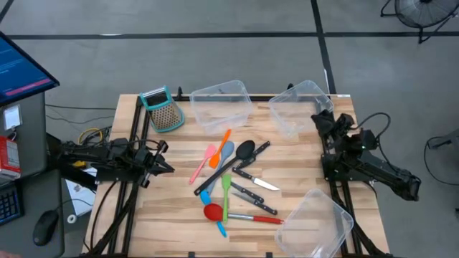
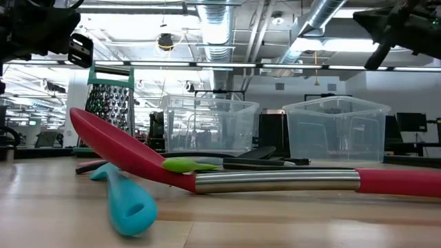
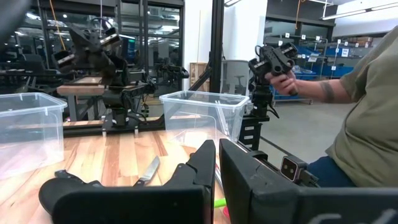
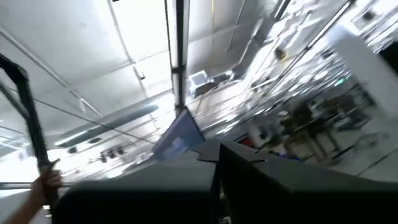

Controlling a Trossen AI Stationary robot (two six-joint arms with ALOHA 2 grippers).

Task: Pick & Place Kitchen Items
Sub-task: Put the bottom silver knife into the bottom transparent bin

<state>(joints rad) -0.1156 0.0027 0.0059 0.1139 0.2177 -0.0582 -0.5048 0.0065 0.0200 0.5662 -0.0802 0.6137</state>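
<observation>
Several kitchen items lie flat in a loose heap at the table's middle. They include an orange spatula [image 1: 221,142], a pink spatula [image 1: 205,160], a blue spoon [image 1: 223,155], a black ladle [image 1: 244,150], a green spatula [image 1: 225,193], a red-headed spatula [image 1: 214,212] [image 2: 131,148] with a steel shaft, and black-handled knives [image 1: 255,183]. My left gripper [image 1: 168,168] [image 3: 216,148] is shut and empty near the table's left edge, pointing at the heap. My right gripper [image 4: 216,150] is shut and empty on the folded right arm [image 1: 337,136] at the right edge, pointing up.
A teal-framed grater [image 1: 163,111] stands at the far left. Clear bins stand at the far middle [image 1: 220,107], far right [image 1: 300,106] and near right [image 1: 324,223]. A person [image 3: 367,112] sits beyond the table's near right side, and a hand [image 4: 43,183] shows in the right wrist view.
</observation>
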